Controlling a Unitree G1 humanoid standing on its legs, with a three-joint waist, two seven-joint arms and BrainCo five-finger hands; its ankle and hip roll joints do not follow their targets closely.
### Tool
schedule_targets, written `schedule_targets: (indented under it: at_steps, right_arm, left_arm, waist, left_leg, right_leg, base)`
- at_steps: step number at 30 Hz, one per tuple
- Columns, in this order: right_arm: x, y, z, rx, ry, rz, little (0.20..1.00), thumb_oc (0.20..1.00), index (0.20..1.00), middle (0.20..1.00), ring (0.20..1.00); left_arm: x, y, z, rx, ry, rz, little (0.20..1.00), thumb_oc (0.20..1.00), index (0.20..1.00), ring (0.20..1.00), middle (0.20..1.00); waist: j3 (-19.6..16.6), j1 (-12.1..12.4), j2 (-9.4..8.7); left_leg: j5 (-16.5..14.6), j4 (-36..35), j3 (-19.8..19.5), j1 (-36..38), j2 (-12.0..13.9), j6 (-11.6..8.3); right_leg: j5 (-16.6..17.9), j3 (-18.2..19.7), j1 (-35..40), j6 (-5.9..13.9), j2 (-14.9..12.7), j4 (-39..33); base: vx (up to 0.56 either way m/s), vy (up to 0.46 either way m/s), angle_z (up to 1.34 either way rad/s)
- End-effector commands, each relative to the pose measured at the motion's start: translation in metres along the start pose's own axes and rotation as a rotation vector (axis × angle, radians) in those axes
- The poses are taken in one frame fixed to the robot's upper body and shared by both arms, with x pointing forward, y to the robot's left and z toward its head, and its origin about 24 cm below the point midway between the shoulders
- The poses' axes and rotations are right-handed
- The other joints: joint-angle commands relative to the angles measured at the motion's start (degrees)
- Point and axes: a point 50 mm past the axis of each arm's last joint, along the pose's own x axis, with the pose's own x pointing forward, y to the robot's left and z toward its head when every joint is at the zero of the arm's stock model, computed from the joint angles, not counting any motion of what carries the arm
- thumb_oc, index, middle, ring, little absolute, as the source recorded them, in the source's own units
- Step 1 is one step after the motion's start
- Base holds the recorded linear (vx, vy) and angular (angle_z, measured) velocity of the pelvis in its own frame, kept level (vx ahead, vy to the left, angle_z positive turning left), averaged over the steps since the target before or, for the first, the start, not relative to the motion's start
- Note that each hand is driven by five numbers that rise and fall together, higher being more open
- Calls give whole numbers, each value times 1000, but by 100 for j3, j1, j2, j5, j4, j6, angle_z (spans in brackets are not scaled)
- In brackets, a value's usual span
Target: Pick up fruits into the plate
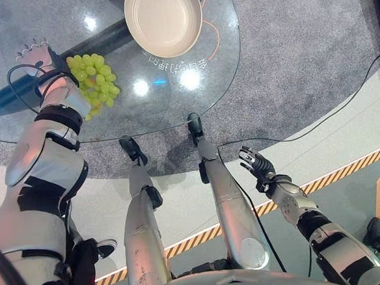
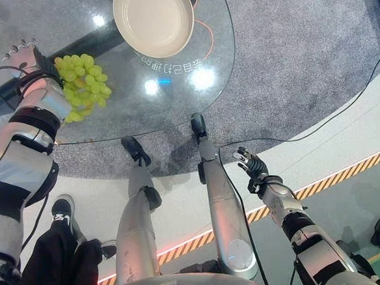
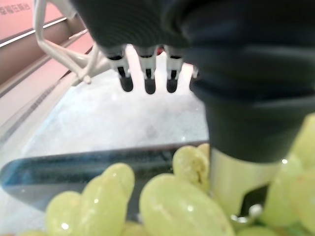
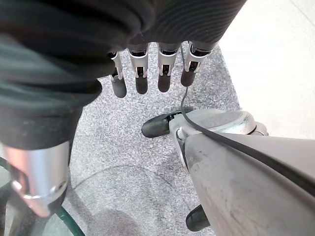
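Observation:
A bunch of green grapes (image 1: 94, 84) lies on the round glass table (image 1: 225, 81), near its left side. My left hand (image 1: 37, 56) is stretched out just left of and over the bunch, open, with straight fingers (image 3: 147, 78) reaching past it. In the left wrist view the grapes (image 3: 182, 206) sit close under the palm beside the thumb. An empty cream plate (image 1: 163, 20) stands at the far middle of the table, apart from the grapes. My right hand (image 1: 257, 165) hangs low off the table, on the right, open with its fingers (image 4: 141, 73) straight and holding nothing.
A dark table base (image 1: 104, 41) shows through the glass under the grapes and plate. Grey carpet (image 1: 301, 56) surrounds the table, with a yellow-black striped floor line (image 1: 348, 167) nearer me. A person's shoe (image 2: 64, 209) and dark trousers stand at my left.

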Motion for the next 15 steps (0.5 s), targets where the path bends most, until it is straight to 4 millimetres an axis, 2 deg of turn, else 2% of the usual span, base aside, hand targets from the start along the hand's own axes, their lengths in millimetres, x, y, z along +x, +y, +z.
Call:
schedule_targets:
  at_steps: [1, 8, 15]
  right_arm:
    - [1, 15, -2, 21, -24, 45, 1000, 1000, 1000, 1000, 1000]
    - [1, 17, 0, 27, -24, 45, 1000, 1000, 1000, 1000, 1000]
    - [-2, 11, -3, 38, -20, 27, 1000, 1000, 1000, 1000, 1000]
  left_arm:
    - [-18, -51, -8, -56, 39, -182, 1000, 1000, 1000, 1000, 1000]
    - [-20, -57, -5, -166, 8, -205, 1000, 1000, 1000, 1000, 1000]
    - [-21, -61, -13, -201, 3, -190, 1000, 1000, 1000, 1000, 1000]
  waist:
    - [291, -144, -320]
    - [291, -70, -264]
    - [291, 13, -181]
  left_leg:
    - [-547, 385, -134, 64, -79, -286]
    - [-512, 300, -165, 220, -106, -292]
    - [-492, 230, -183, 472, -119, -285]
  right_leg:
    - [459, -188, 304, -56, 367, -584]
    - [465, -209, 462, -55, 357, -640]
    - [419, -233, 712, -60, 332, -664]
  base:
    - [-35, -14, 0]
    - [0, 0, 0]
    - [0, 0, 0]
